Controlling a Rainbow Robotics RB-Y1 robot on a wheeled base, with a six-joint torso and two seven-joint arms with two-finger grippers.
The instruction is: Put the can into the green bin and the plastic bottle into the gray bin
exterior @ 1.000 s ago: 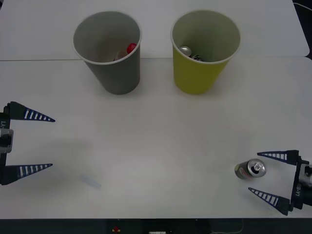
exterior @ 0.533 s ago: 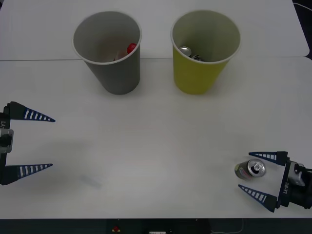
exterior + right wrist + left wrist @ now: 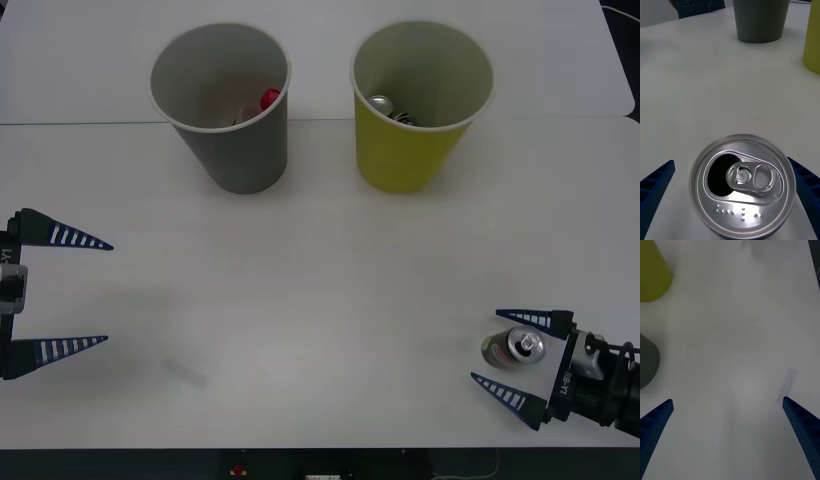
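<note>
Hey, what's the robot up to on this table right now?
The right pincer is open around the can, which stands upright near the table's front right edge, not yet gripped. The left pincer waits open at the far left. The green bin and gray bin stand at the back, each already holding something.

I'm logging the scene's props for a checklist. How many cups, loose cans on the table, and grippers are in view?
Paper cups: 2, the gray bin and the green bin
Loose cans: 1, the can
Grippers: 2, the left gripper and the right gripper
Total: 5
</note>
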